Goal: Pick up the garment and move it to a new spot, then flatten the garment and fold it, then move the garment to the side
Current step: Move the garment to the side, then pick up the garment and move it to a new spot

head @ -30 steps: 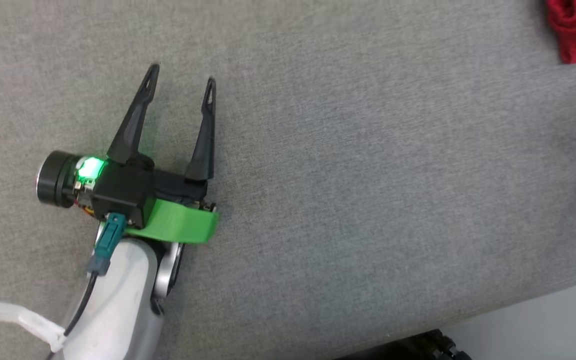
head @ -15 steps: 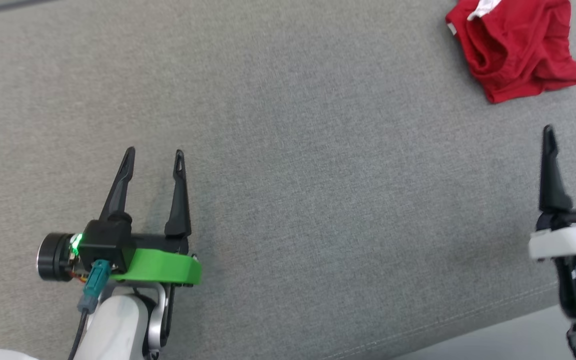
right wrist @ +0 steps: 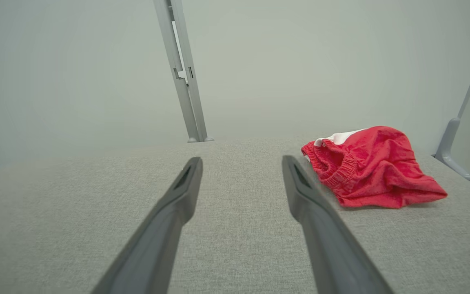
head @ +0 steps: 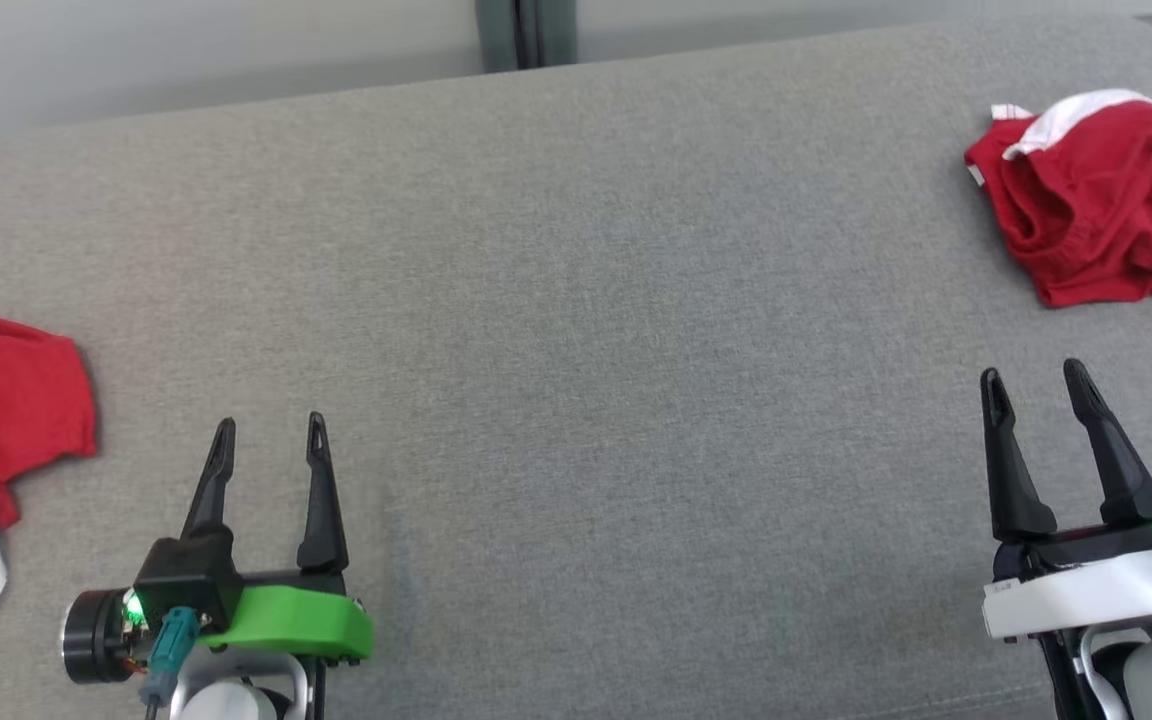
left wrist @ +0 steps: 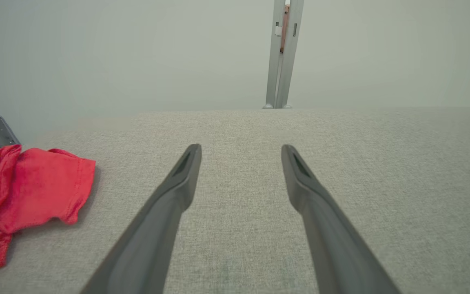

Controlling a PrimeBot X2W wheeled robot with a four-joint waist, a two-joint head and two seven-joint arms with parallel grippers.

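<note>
Both pairs of jaws are standing apart, empty, the left gripper [head: 270, 422] and right gripper [head: 1031, 370] reaching forward over the grey table [head: 576, 350]; the crumpled red garment [head: 1096, 210] is lying ahead of the right gripper, well apart; a second red garment [head: 6, 400] is lying beyond the left gripper's left.

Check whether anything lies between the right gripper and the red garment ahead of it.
Nothing visible does: just bare grey cushion separates the right gripper from the crumpled red garment, which lies ahead, slightly to its right.

Gray top [head: 576, 300] lay open thru the middle btwn left garment [head: 11, 400] & right garment [head: 1096, 220], well apart.
</note>
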